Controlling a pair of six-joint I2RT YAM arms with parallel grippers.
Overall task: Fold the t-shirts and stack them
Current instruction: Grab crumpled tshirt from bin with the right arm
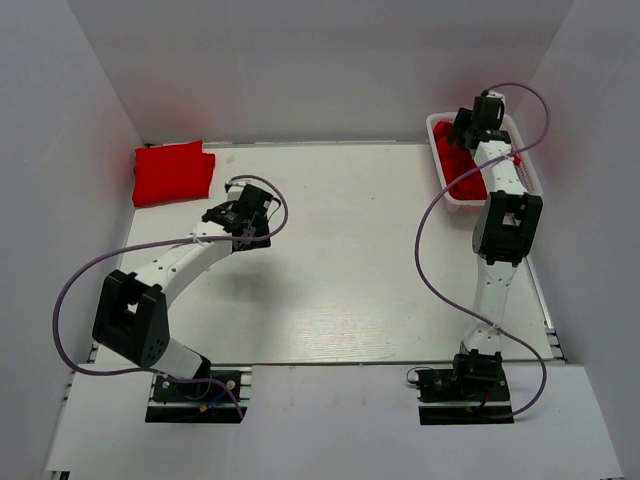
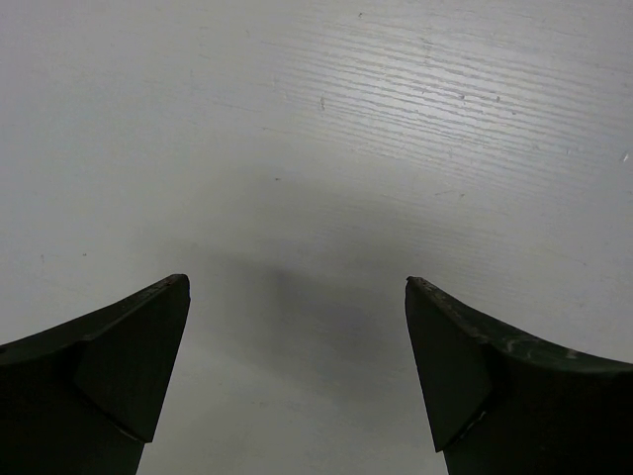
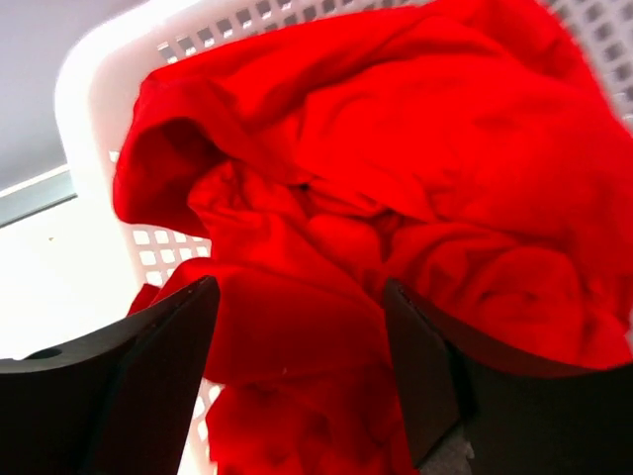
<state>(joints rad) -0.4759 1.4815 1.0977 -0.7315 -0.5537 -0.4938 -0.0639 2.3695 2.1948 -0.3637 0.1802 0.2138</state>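
- Right gripper (image 3: 297,327) is down in the basket (image 3: 89,89) at the far right of the table (image 2: 396,119). Your jaws stand well apart, with red cloth bulging up into the gap between them.
- You can't tell from the wrist view whether the fingers (image 3: 158,376) are pressing that cloth or just sitting on either side of it.
- Left gripper (image 2: 297,287) is spread wide with nothing in it, pointing down at bare tabletop left of center.
- Crumpled t-shirts (image 3: 415,178) are one bright red heap, soft and full of deep folds. You can't make out where one shirt ends and the next begins.
- That heap fills the basket and lies directly under and ahead of your right jaws. One fold lies close to the left rim.
- Folded t-shirt (image 1: 173,172) is a flat, roughly rectangular red pad in the far left corner of the table. It lies beyond your left gripper and off to its left, well apart from it.
- White lattice walls of the basket close in around your right fingers.
- Purple cable (image 1: 430,240) loops out beside the right arm, on the table side of it.
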